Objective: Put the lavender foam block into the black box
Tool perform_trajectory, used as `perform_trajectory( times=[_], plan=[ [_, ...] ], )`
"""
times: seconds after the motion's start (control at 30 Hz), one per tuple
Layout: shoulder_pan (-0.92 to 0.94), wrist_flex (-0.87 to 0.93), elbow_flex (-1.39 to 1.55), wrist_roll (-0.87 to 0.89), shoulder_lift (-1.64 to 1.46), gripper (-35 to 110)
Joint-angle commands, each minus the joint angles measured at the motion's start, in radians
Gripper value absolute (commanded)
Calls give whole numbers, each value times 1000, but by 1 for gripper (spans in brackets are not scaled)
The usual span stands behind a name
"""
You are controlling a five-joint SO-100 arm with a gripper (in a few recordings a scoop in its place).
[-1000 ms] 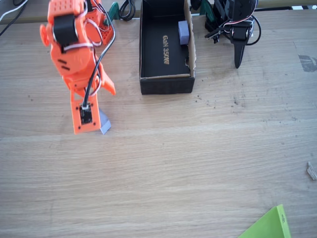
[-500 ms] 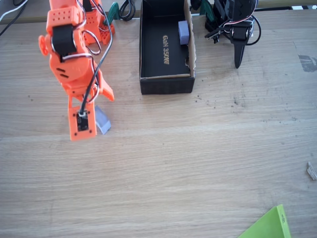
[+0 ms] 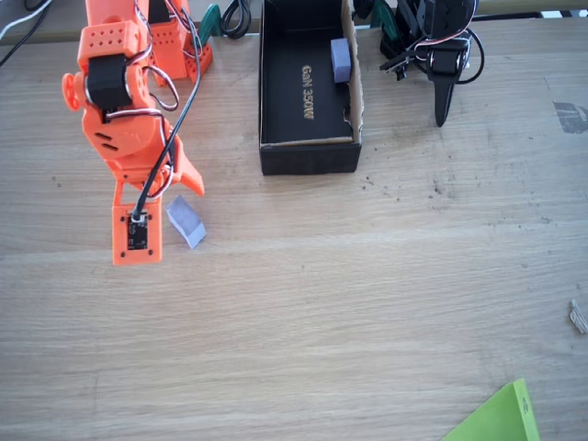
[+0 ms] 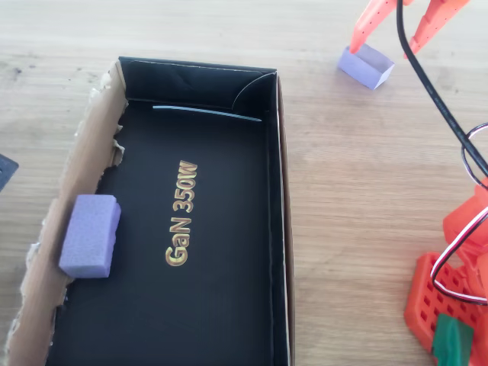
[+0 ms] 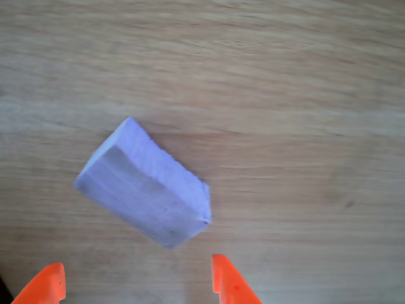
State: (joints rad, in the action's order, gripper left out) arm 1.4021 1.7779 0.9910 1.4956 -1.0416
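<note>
The tool [image 5: 136, 282] is spread — apparently just short of the lavender foam block [image 5: 144, 185] lying on the table [image 5: 304, 95].

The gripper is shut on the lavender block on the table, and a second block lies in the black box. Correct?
Not quite. The gripper is open, its fingertips apart and short of the block, as the wrist view shows. The second block does lie in the box.
</note>
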Motion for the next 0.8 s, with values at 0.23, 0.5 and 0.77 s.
perform_trajectory(
  times=[0.23,0.5,0.77],
  plan=[
    [17,-20,-37,-6,-6,30],
    [15,-40,-143,-25,41,31],
    [14,-28,-207,-26,97,31]
  ],
)
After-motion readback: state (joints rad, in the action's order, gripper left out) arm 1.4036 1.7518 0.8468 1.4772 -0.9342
